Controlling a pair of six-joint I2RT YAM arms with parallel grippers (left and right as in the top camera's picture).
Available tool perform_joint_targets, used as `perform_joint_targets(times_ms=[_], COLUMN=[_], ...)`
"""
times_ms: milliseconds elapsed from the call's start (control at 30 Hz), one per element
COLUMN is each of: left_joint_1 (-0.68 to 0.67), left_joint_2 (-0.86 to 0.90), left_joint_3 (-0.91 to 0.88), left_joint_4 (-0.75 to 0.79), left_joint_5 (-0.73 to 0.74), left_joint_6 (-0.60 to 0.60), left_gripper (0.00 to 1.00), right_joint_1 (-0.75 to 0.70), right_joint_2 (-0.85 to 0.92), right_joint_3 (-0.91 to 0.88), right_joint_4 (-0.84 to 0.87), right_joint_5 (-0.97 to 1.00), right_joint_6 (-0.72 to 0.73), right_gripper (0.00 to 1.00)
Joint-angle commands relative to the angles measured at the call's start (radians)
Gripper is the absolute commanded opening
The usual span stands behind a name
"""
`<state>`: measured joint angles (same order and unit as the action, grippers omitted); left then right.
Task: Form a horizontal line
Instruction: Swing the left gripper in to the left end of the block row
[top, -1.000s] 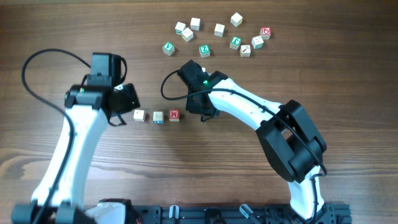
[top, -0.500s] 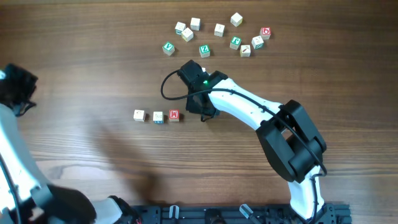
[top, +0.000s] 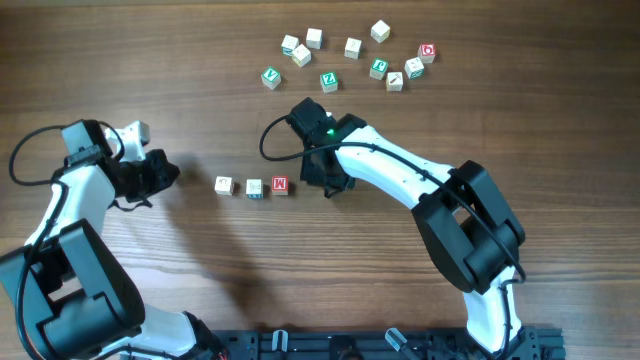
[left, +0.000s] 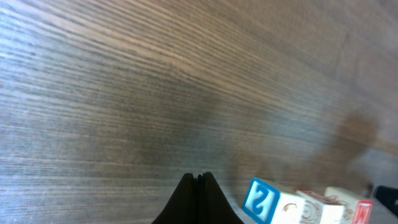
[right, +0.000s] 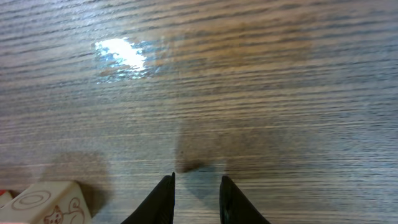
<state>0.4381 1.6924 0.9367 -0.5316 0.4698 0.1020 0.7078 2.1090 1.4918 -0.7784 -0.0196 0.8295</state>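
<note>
Three small pale cubes lie in a left-to-right row on the table: a brown-marked cube (top: 223, 185), a blue-marked cube (top: 254, 188) and a red "M" cube (top: 280, 184). My left gripper (top: 165, 172) rests a short way left of the row, shut with nothing in it. In the left wrist view its fingertips (left: 199, 178) press together, and the row's near cube (left: 262, 200) shows a blue "S" face. My right gripper (top: 330, 186) sits just right of the "M" cube, apart from it. Its jaws (right: 198, 182) stand slightly open over bare wood, with a pale cube (right: 50, 202) at the lower left.
Several loose letter cubes are scattered at the far middle of the table, among them green-lettered ones (top: 271, 76) (top: 328, 81) and one with a red round letter (top: 427, 52). The right arm's cable (top: 268, 140) loops just above the row.
The left arm swung away from beside the row to the far left, then came partway back; its gripper now sits farther left. The right arm and the three cubes have not moved.
</note>
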Motion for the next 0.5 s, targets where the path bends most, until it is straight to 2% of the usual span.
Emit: perform_joint_targets(times_ms=[0, 100, 233, 400, 467], left_joint_1=[-0.004, -0.004, -0.004, -0.004, -0.004], left_joint_2=[-0.003, -0.003, -0.003, -0.003, -0.003], left_joint_3=[-0.048, -0.056, -0.056, -0.056, -0.056], left_joint_4=[0.051, 0.057, 0.054, -0.018, -0.021], left_joint_5=[0.020, 0.020, 0.022, 0.056, 0.089], left_joint_6=[0.124, 0.195, 0.230, 0.364, 0.370], left_gripper=[0.04, 0.04, 0.04, 0.04, 0.04], right_joint_1=[0.002, 0.002, 0.002, 0.002, 0.002], right_joint_2=[-0.032, -0.032, -0.032, -0.032, -0.032], right_joint_3=[0.002, 0.002, 0.002, 0.002, 0.002], right_joint_4=[0.003, 0.004, 0.008, 0.018, 0.016], right_joint_5=[-0.041, -0.042, -0.055, -0.139, -0.143], right_joint_6=[0.008, 0.008, 0.008, 0.008, 0.008], right_gripper=[0.23, 0.24, 0.24, 0.23, 0.23])
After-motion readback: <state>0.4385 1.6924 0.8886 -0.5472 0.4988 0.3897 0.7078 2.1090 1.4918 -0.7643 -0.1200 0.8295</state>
